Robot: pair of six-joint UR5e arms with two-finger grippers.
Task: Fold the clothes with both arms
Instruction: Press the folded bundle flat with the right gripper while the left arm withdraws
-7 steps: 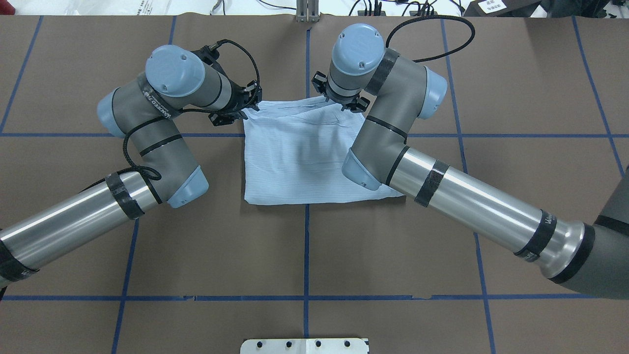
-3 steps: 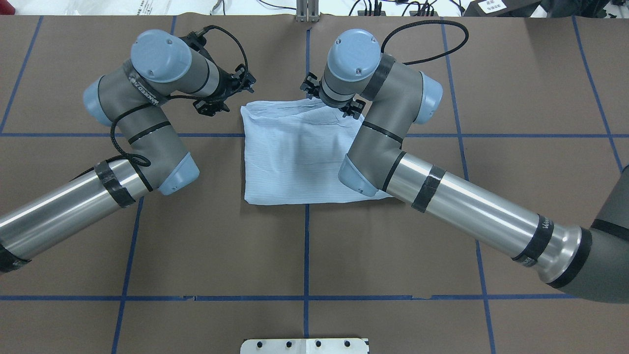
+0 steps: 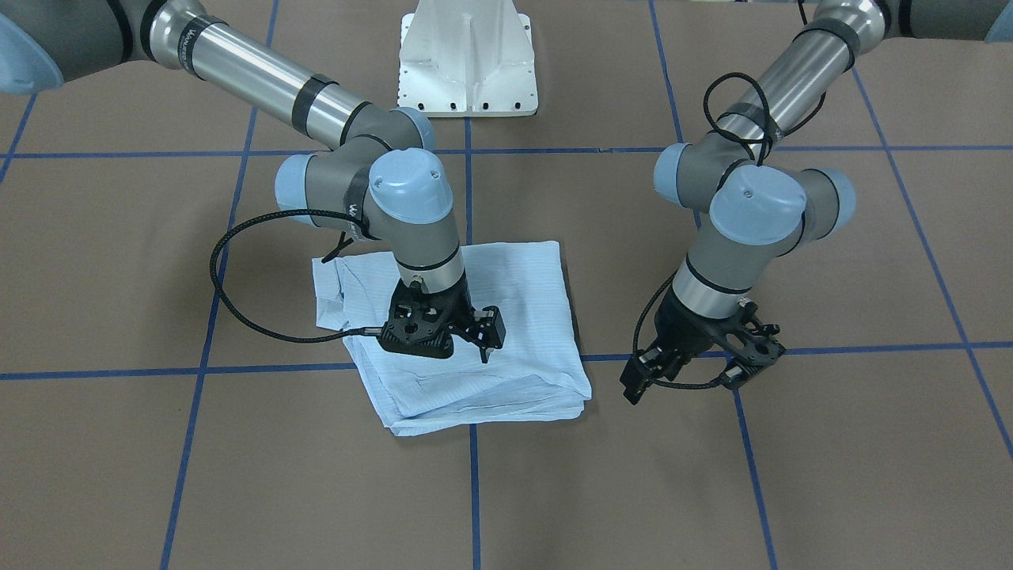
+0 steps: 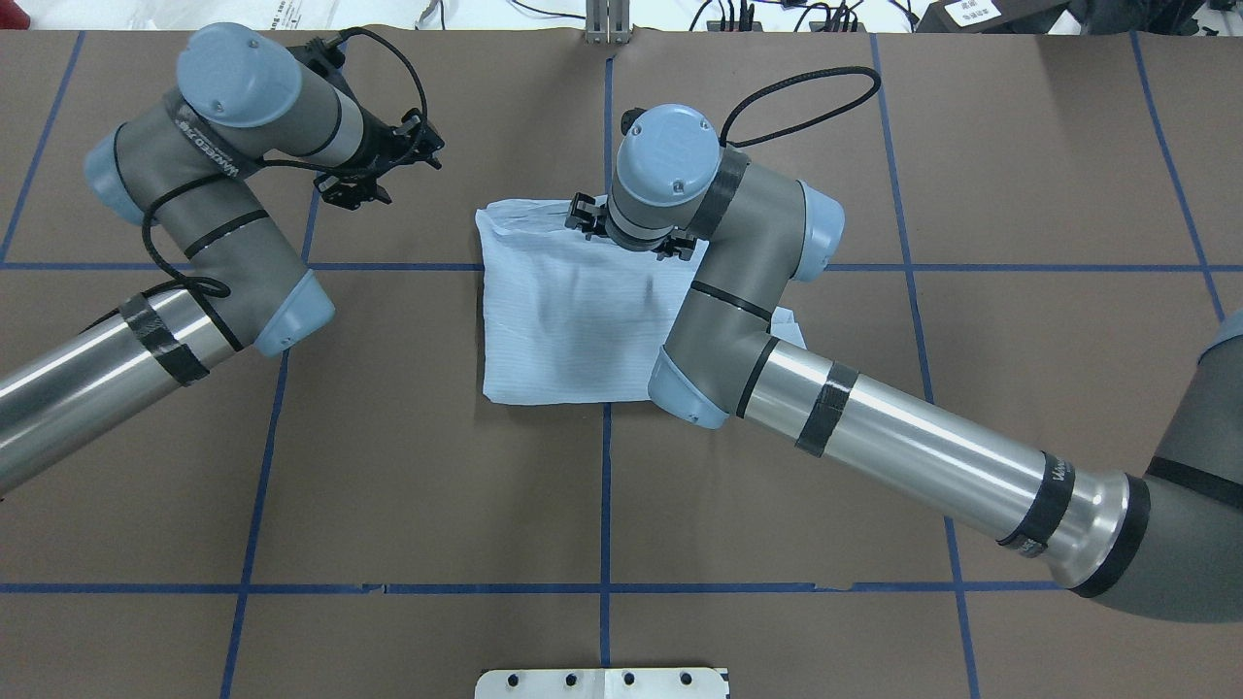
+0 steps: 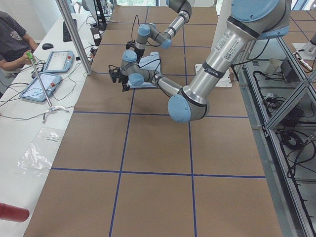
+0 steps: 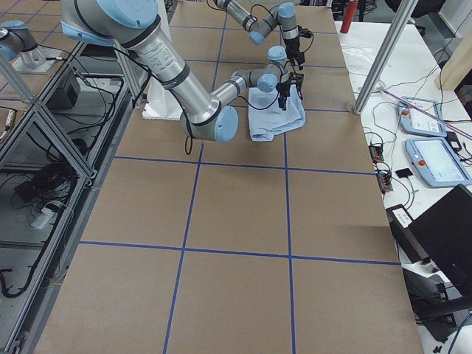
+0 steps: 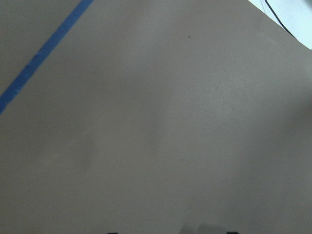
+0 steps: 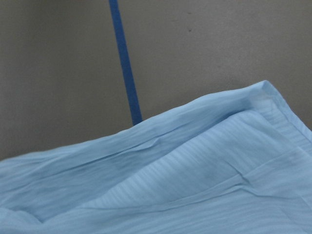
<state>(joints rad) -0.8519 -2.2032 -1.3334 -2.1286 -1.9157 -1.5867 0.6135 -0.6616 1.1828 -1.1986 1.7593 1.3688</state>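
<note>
The light-blue shirt [image 4: 563, 320] lies folded into a rough rectangle at the table's middle; it also shows in the front-facing view [image 3: 522, 277]. My right gripper [image 4: 626, 230] hovers over the shirt's far edge, open and holding nothing [image 3: 451, 344]. Its wrist view shows the shirt's layered edge [image 8: 195, 185] on the brown table. My left gripper [image 4: 386, 170] is open and empty, off the shirt and to its far left, over bare table [image 3: 688, 372]. Its wrist view shows brown table, blue tape [image 7: 39, 58] and a white surface with a dark cable in the corner.
Blue tape lines [image 4: 607, 485] grid the brown table cover. The white pedestal base [image 3: 467, 59] stands at the robot's side. A side table with tablets [image 5: 57, 61] and a seated person [image 5: 12, 39] lie beyond the far edge.
My left gripper has let go of the shirt's far left corner and pulled away to the left. My right gripper has moved left along the shirt's far edge. The shirt lies still.
</note>
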